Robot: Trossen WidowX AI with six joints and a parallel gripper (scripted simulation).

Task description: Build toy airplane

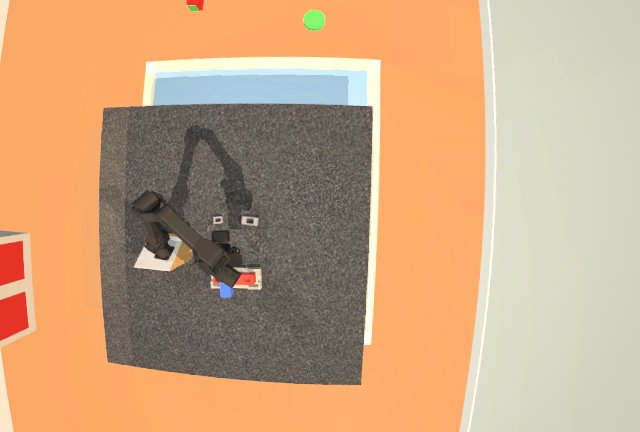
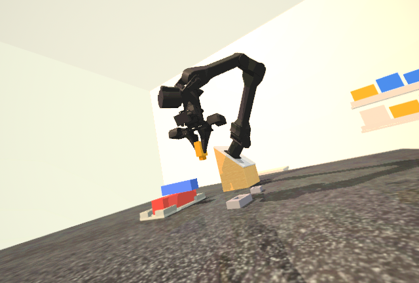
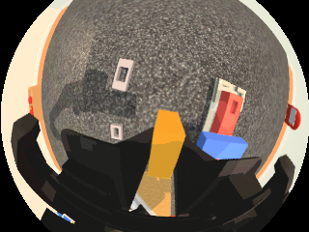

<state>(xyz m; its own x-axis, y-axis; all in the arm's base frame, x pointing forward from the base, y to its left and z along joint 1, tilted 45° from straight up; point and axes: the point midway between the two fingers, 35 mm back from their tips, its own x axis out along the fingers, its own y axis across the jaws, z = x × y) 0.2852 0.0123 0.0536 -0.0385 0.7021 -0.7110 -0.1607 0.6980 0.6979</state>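
The red fuselage (image 1: 249, 278) (image 2: 174, 202) (image 3: 224, 116) lies flat in the pale cradle (image 1: 259, 272) (image 2: 165, 211). The blue wing (image 1: 225, 290) (image 2: 179, 187) (image 3: 222, 145) lies crosswise on top of it; its tab is hidden. An open socket shows near the fuselage's other end in the wrist view. My gripper (image 2: 200, 147) (image 3: 164, 133) is shut on the orange tail fin (image 2: 200, 151) (image 3: 168, 130), which hangs slightly tilted with its tab downward. It is well above the cradle, toward the arm's base. In the top view the arm hides the fin and part of the wing.
Two empty grey holders stand apart from the cradle: a larger one (image 1: 255, 221) (image 2: 233, 204) (image 3: 126, 63) and a smaller one (image 1: 217, 217) (image 2: 256, 190) (image 3: 120, 131). The arm's wedge-shaped base block (image 1: 152, 260) (image 2: 233, 176) stands behind the cradle in the exterior view.
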